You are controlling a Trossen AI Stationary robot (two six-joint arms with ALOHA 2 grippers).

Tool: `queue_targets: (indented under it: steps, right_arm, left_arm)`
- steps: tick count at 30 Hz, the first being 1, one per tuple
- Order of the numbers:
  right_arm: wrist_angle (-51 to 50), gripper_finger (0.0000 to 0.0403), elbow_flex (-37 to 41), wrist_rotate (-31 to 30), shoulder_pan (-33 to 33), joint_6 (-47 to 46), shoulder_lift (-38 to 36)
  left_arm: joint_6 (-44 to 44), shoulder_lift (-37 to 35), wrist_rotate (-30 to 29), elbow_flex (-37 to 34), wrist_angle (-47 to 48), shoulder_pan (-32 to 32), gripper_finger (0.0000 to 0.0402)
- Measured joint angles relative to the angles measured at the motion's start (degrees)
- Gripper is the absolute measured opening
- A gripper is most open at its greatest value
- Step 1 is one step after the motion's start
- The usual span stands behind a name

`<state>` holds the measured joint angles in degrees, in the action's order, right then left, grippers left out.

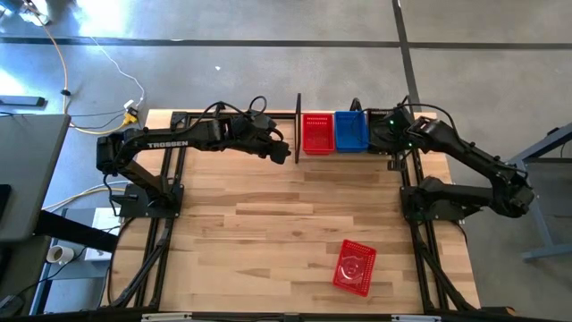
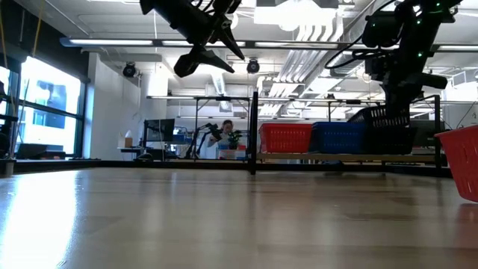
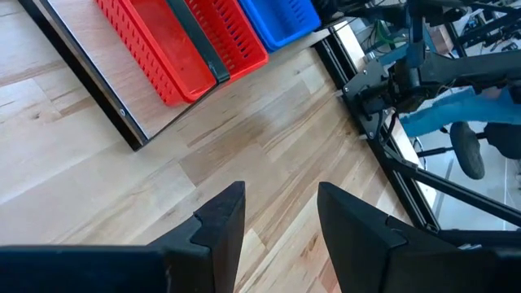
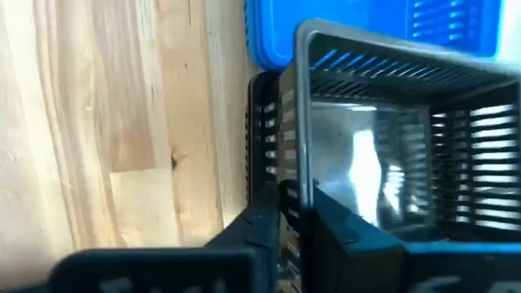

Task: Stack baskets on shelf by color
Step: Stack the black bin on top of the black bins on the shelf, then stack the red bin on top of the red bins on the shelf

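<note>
My right gripper [image 4: 291, 213] clamped on black basket [image 4: 383, 155] rim, at shelf [image 1: 298, 130] right end, beside blue basket [image 1: 351, 131]. Red basket [image 1: 316, 133] next along shelf. My left gripper [image 3: 281, 216] fingers apart, raised beside shelf. Another red basket [image 1: 355, 267] near table [image 1: 268, 215] front.

A light wooden desk [image 1: 268, 224] stands on a grey concrete floor [image 1: 268, 54] crossed by dark seams; a yellow cable [image 1: 67, 67] and a white cable [image 1: 116, 63] trail off the desk's far left corner; beyond the far edge, bright windows [image 2: 45, 112] fill the left wall; white ducts [image 2: 314, 30] run overhead; a person [image 2: 226, 134] sits among distant workbenches.
</note>
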<state>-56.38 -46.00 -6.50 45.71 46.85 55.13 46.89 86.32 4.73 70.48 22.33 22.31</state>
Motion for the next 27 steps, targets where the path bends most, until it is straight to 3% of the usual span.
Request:
queue_targets:
  steps: [8,27]
  right_arm:
    - [-0.06,0.0079,0.0,-1.6,0.0,0.58,-0.06]
    - [-4.02,0.008,-0.11,-1.8,0.0,-4.69,-7.18]
  left_arm:
    - [-0.06,0.0,0.0,0.0,0.01,0.0,0.0145]
    - [-0.57,0.0,0.0,0.0,0.0,0.19,0.0145]
